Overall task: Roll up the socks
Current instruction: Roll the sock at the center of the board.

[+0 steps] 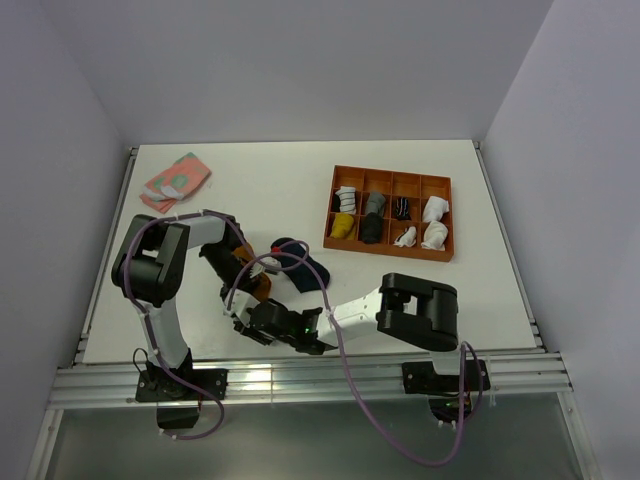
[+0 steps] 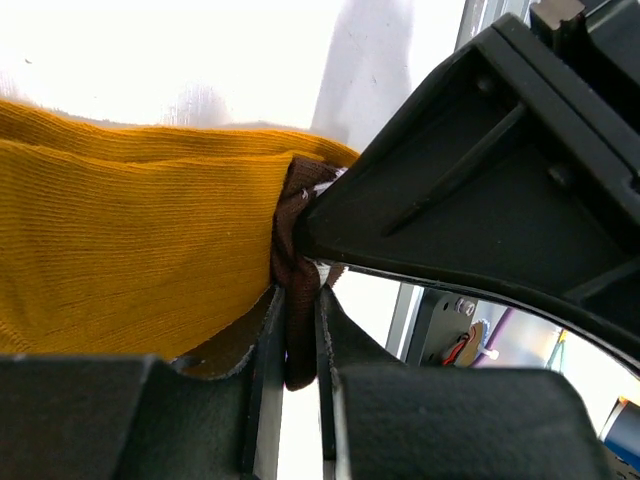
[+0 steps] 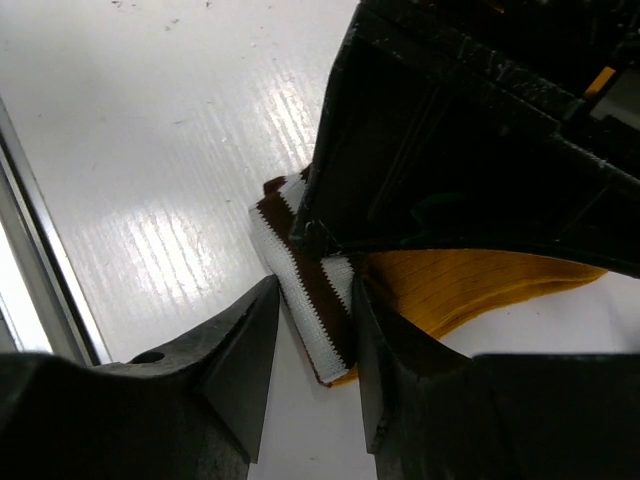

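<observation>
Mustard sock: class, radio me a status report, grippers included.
Left gripper shut on mustard sock at cuff. Right gripper astride same cuff, grip unclear. Navy sock alongside, ungripped.

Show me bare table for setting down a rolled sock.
Bare: the far middle between the folded cloth and the tray, and the near right corner. Crowded: near centre, where the left arm and right arm meet over the socks.

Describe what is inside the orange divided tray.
Eight rolled socks sit in the orange tray: white, grey, black, yellow and striped ones. The compartment floors beneath them are covered.
</observation>
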Controlling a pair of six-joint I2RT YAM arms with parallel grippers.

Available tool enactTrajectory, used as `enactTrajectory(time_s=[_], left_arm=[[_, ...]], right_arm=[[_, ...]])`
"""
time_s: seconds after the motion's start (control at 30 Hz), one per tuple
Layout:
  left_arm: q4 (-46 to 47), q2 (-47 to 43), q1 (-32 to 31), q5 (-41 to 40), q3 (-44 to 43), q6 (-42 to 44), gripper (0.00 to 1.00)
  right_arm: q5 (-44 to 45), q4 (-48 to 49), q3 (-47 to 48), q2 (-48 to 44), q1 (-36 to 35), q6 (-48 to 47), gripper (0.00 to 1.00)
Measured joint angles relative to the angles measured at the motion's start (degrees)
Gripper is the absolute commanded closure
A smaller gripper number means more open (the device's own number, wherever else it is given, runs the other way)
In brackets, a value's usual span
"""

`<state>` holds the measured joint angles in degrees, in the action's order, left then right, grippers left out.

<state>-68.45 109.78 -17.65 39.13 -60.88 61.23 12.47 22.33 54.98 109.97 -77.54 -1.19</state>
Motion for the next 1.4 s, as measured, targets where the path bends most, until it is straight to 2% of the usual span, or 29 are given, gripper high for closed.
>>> enactTrajectory(time_s=[0.07,0.1,0.17,0.2,0.33,0.5,0.87,1.2,1.4], left_arm=[[-0.07,0.13,0.04,0.0,-0.02,0.02,0.78],[-0.17,0.24,0.07,0.0,-0.07,0.02,0.78],[-0.28,0.44,0.07,-0.02,-0.2,0.02,0.75],[-0.33,0.44,0.09,-0.02,-0.24,0.0,0.72],[-0.55,0.37,0.44,0.37,-0.28,-0.48,0.65],[-0.37,-0.42,2.78,3.06,-1.92,-1.99,0.6],[5.4,-4.92,11.23,8.96,-4.81,-8.48,0.6],[17.9,-17.25,22.62,12.11,-4.59,-20.81,0.6],[26.95,-25.92,27.28,11.74,0.5,-25.05,0.56]], right_arm=[[0.46,0.33,0.0,0.13,-0.11,0.04,0.66],[0.7,0.39,0.0,0.15,-0.11,0.07,0.74],[1.09,0.55,-0.02,0.17,-0.11,0.31,0.81],[1.14,0.61,-0.04,0.17,-0.11,0.72,0.88],[1.44,0.87,-0.22,0.17,-0.11,2.23,0.97],[1.2,1.7,-0.63,0.17,-0.09,4.83,0.99],[-2.97,1.73,-0.44,0.17,1.73,9.66,1.0],[-16.39,-8.26,4.94,0.17,7.87,14.43,1.0],[-28.22,-18.23,12.37,2.08,14.27,18.67,1.0]])
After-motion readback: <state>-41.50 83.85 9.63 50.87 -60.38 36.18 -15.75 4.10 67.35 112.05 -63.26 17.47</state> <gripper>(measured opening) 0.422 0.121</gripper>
